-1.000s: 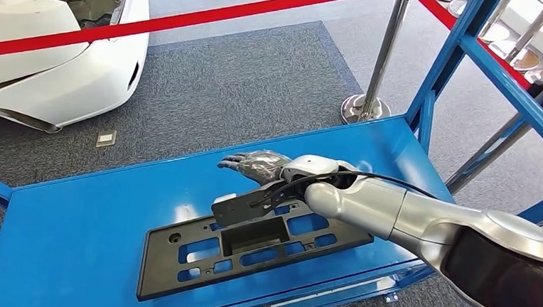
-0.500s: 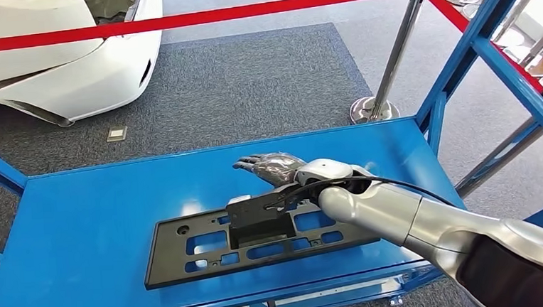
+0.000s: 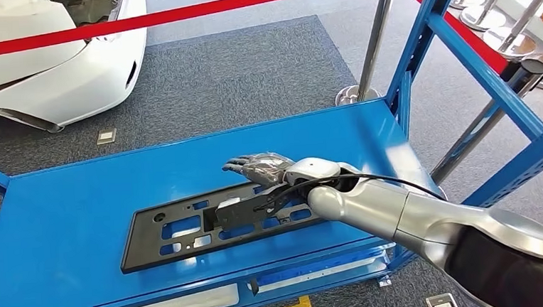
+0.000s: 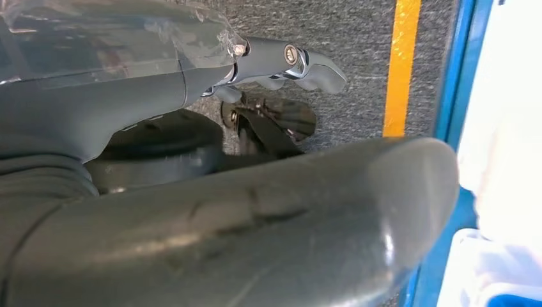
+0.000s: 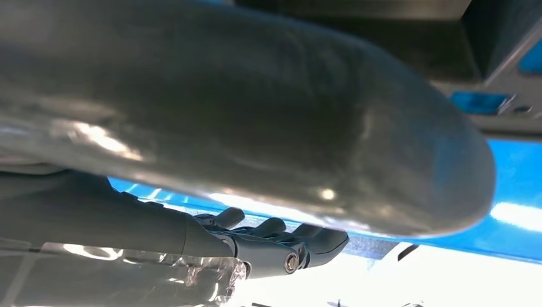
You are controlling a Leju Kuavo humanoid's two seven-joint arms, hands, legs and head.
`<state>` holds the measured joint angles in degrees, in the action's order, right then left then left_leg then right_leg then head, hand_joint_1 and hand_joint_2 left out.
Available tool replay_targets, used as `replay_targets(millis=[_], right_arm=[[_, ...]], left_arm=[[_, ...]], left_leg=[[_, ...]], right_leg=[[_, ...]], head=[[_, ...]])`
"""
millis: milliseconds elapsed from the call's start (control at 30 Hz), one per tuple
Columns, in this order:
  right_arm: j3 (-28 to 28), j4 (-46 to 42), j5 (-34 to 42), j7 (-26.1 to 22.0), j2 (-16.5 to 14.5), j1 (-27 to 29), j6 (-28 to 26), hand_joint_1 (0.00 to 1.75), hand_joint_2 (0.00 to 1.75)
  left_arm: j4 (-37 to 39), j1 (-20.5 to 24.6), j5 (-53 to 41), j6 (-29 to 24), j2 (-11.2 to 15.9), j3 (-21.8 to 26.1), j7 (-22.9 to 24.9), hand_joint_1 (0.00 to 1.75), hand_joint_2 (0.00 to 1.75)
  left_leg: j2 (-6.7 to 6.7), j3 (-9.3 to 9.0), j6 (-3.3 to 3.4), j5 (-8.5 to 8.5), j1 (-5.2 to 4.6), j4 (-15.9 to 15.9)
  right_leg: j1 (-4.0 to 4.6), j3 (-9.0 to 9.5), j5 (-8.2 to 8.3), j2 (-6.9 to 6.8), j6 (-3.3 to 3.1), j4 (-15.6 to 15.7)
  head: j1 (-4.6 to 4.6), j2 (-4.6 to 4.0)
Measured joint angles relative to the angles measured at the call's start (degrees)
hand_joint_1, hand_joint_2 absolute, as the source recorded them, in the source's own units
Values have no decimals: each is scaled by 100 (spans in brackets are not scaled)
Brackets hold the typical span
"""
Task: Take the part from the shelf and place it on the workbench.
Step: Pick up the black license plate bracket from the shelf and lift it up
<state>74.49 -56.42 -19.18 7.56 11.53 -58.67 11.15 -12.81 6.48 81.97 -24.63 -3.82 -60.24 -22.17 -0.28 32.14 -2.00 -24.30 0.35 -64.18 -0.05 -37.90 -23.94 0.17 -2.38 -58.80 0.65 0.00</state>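
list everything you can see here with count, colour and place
flat black plastic part with rectangular cut-outs: one, black, lying flat on the blue shelf, toward its front edge
blue metal shelf: one, blue, across the middle of the head view, with blue uprights at its right end
red barrier belt: one, red, stretched across the top, running to a silver post
silver stanchion posts: several, silver, on the carpet behind the shelf's right end
white car body: one, white, top left on the grey carpet
yellow floor line: one, yellow, on the grey carpet beside the shelf
right hand: one, grey and dark, over the part's far edge, fingers stretched out; grip cannot be told
left hand: one, grey, hanging over the carpet
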Motion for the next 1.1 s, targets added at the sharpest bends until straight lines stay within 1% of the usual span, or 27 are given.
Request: replay_targets(millis=[33,67,167,200,233,267,300,333,367,400,433,467,500,567,600,667,700,733,767,833,867,900,933,967,1000,1067,1100], right_arm=[[0,-4,-1,1,4,0,0,0,0],[0,-8,-1,1,8,0,0,0,0],[0,-14,-1,2,23,3,0,0,0],[0,-15,-1,3,31,1,0,0,0],[0,-15,-1,4,42,-1,0,0,0],[0,-15,-1,5,53,-2,0,0,0],[0,-16,-1,6,59,1,0,0,0],[0,-15,-1,7,65,7,1,0,0],[0,-16,-1,8,69,14,1,0,0],[1,-15,-3,8,71,19,2,0,0],[1,-15,-8,9,72,21,3,0,0],[1,-17,-18,9,73,20,3,0,0],[1,-20,-32,9,73,14,5,0,0],[-1,-41,-70,8,73,1,14,0,0],[-1,-51,-89,6,73,-3,23,0,0],[0,-60,-119,2,71,5,48,0,0],[0,-60,-132,-1,68,9,61,0,0],[0,-60,-148,-2,63,12,72,0,0],[1,-60,-165,-4,57,11,79,0,0],[9,-60,-199,-10,43,10,87,0,0],[18,-60,-215,-14,39,11,91,0,0],[29,-60,-228,-18,36,11,95,0,0],[39,-60,-238,-21,34,11,99,0,0],[45,-60,-249,-22,33,10,103,0,0],[48,-60,-264,-22,33,9,110,0,0],[48,-60,-314,-1,30,0,150,0,0],[49,-60,-357,28,27,-5,189,0,0]], left_arm=[[0,6,-5,0,0,-1,4,0,0],[0,12,-9,0,0,-1,5,0,0],[0,18,-15,0,-4,0,7,0,0],[0,20,-15,0,-8,0,7,0,0],[0,22,-16,0,-11,-1,8,0,0],[0,24,-19,0,-16,-1,8,0,0],[0,25,-21,1,-16,-2,9,0,0],[0,24,-25,1,-17,-2,10,0,0],[0,23,-26,2,-17,-2,11,0,0],[0,23,-28,3,-17,-2,12,0,0],[0,23,-29,5,-18,-2,13,0,0],[0,23,-31,7,-19,-2,16,0,0],[0,23,-35,9,-20,-2,23,0,0],[0,25,-58,4,-23,-7,51,0,0],[0,25,-76,1,-23,-13,73,0,0],[0,21,-121,-2,-23,-31,116,0,0],[0,18,-138,-1,-23,-39,133,0,0],[0,16,-151,2,-23,-44,147,0,0],[0,16,-158,4,-23,-46,158,0,0],[0,15,-158,5,-22,-54,195,0,0],[0,16,-154,4,-22,-62,215,0,0],[0,16,-150,3,-22,-70,235,0,0],[0,16,-146,2,-22,-79,251,0,0],[0,17,-146,1,-22,-85,261,0,0],[0,20,-150,-1,-22,-87,268,0,0],[0,28,-164,-18,-23,-91,282,0,0],[0,31,-172,-30,-23,-96,290,0,0]], left_leg=[[3,-201,20,65,-10,338],[5,-308,36,88,-22,555],[23,-255,99,200,-19,675],[33,-218,139,266,-5,701],[47,-165,179,339,10,731],[59,-99,209,409,19,745],[61,-24,229,472,18,748],[65,62,235,533,19,743],[68,148,231,593,21,734],[71,236,221,649,26,718],[73,320,205,699,33,696],[73,395,185,740,41,666],[72,464,160,772,43,629],[72,561,95,833,38,561],[72,594,56,875,35,548],[68,642,-27,957,34,547],[64,680,-61,923,38,512],[59,740,-90,794,44,393],[56,823,-112,577,54,171],[57,1012,-150,83,63,-518],[58,1069,-162,-37,64,-828],[57,1063,-169,-33,63,-1009],[57,963,-166,74,63,-994],[57,760,-154,216,62,-775],[55,486,-131,306,61,-409],[52,23,-72,313,41,298],[52,-77,-41,268,28,486]], right_leg=[[7,-27,40,-2,27,-1],[10,-42,80,-6,58,2],[-1,-66,176,-16,163,27],[0,-100,94,-13,200,-27],[0,-162,-96,-8,232,-185],[-9,-253,-373,-3,258,-457],[-20,-357,-671,-2,283,-822],[-37,-445,-889,-2,305,-1206],[-55,-479,-971,-3,328,-1497],[-72,-431,-921,-4,348,-1625],[-87,-284,-778,-5,362,-1547],[-99,-45,-625,-6,368,-1279],[-103,251,-553,-5,363,-885],[-84,707,-619,3,302,-175],[-67,794,-678,7,258,3],[-63,753,-653,1,163,74],[-71,712,-608,-6,112,84],[-82,667,-561,-14,64,100],[-87,619,-517,-21,23,111],[-70,510,-430,-32,-17,108],[-60,455,-386,-36,-22,103],[-54,399,-343,-37,-19,96],[-49,342,-303,-37,-12,86],[-48,292,-269,-36,-2,72],[-47,253,-242,-36,13,55],[-33,200,-200,-39,58,18],[-28,186,-179,-43,90,7]], head=[[8,0],[7,0],[2,0],[-5,0],[-34,0],[-69,0],[-108,0],[-140,0],[-161,0],[-180,0],[-201,0],[-224,0],[-255,0],[-290,0],[-293,0],[-262,0],[-247,0],[-217,0],[-176,0],[-77,0],[-40,0],[-13,0],[8,0],[29,0],[56,0],[105,0],[121,0]])
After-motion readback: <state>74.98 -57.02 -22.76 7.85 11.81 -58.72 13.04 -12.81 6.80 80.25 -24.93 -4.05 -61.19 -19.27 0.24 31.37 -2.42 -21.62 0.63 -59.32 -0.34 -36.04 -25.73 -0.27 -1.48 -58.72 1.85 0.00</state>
